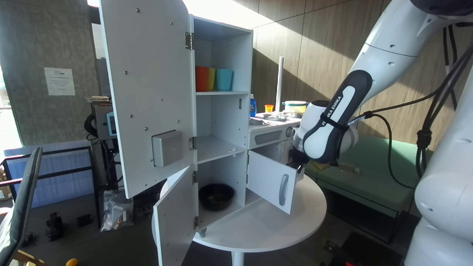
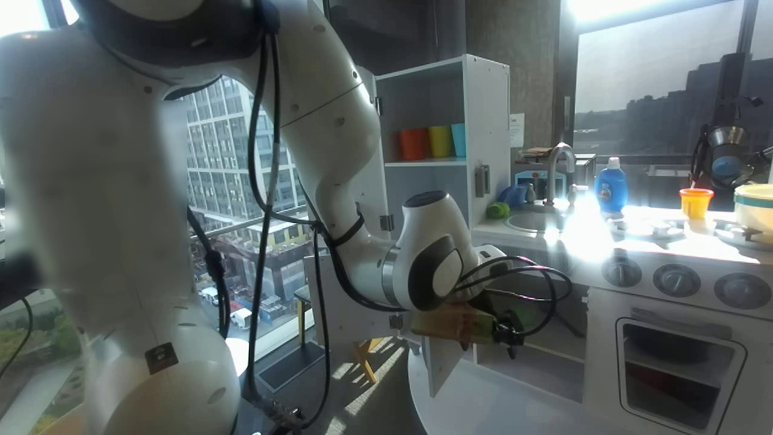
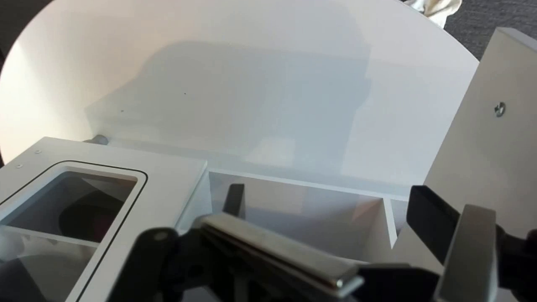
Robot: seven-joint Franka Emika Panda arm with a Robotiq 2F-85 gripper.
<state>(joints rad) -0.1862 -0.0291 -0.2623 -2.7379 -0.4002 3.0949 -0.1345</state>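
Progress: small door [image 1: 271, 181] already stands open, free edge swung out over the round table [image 1: 266, 232], at 5 o'clock of the tall cabinet [image 1: 229, 118]; opening reads as done, at least partly. Not done, as far as shown: no hold on the door, door not shut; how much of its swing is covered, can't tell. Jaws spread well apart, nothing pinched. The gripper [image 3: 329, 197] sits by the door's top free corner, 2 o'clock of its middle in an exterior view, on the inner-face side; handle [image 1: 283, 189] is on the outer face, unused. Wrist view: door's inner face with a screw [image 3: 499, 109] at 2 o'clock of the gripper, touching or just beside, can't tell; open compartment [image 3: 302, 209] shows between the jaws, oven front [image 3: 172, 172] at 9 o'clock. Also open, taken from the small door: upper door [image 1: 147, 92] at 10 o'clock, lower door [image 1: 177, 218] at 8. Cups [image 1: 223, 79] on a shelf [image 1: 221, 93] at 11, black bowl [image 1: 216, 197] near 9; both well apart from the gripper.
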